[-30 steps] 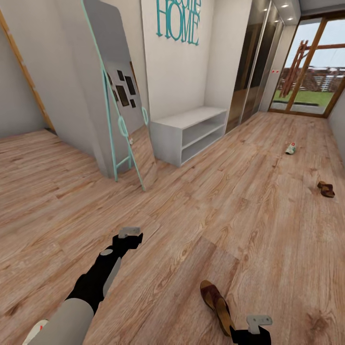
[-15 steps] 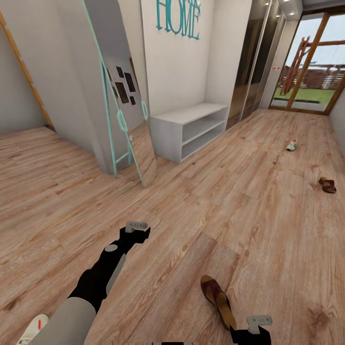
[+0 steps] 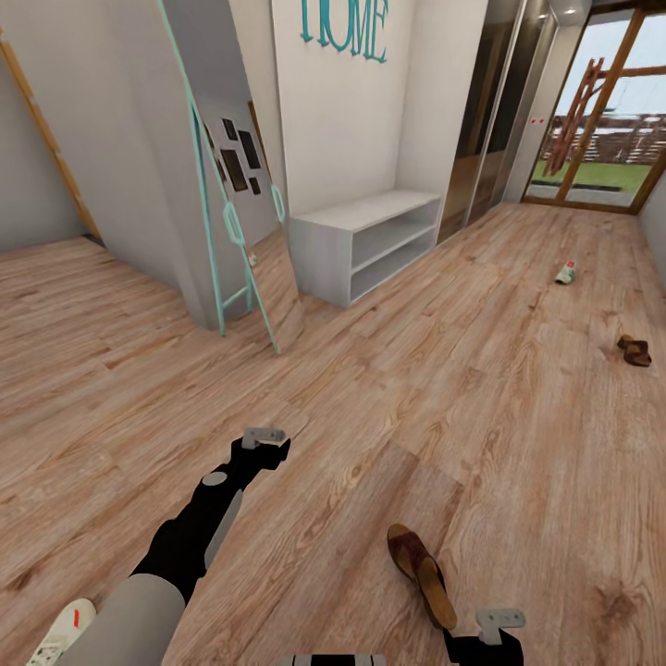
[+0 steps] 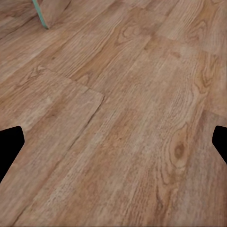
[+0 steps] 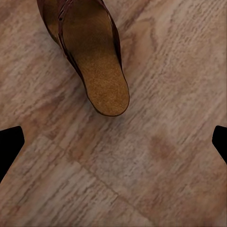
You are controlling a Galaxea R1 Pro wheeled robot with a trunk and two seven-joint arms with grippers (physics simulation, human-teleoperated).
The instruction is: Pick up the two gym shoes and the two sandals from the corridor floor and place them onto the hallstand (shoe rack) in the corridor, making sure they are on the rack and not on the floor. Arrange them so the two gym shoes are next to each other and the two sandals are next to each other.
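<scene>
One brown sandal (image 3: 421, 573) lies on the corridor floor (image 3: 481, 388) close in front of me, just ahead of my right gripper (image 3: 488, 640). In the right wrist view that sandal (image 5: 90, 61) lies beyond the open right gripper (image 5: 113, 146), apart from both fingertips (image 5: 9, 144). The other sandal (image 3: 635, 351) lies far right. One gym shoe (image 3: 565, 272) sits far off near the glazed door; another gym shoe (image 3: 60, 631) shows beside my left arm. My left gripper (image 3: 264, 446) hovers over bare planks, open and empty (image 4: 113, 146). The pale hallstand (image 3: 361, 240) stands against the far wall.
A tall teal-framed mirror (image 3: 231, 185) leans on the wall corner left of the hallstand. Dark glass wardrobe doors (image 3: 481, 120) run along the wall past it. A glazed door (image 3: 601, 120) closes the corridor's far end. Wide open floor lies between me and the hallstand.
My left arm has stretched a little forward. The camera has shifted, so the room sits slightly higher in the picture and the gym shoe by my left arm shows more.
</scene>
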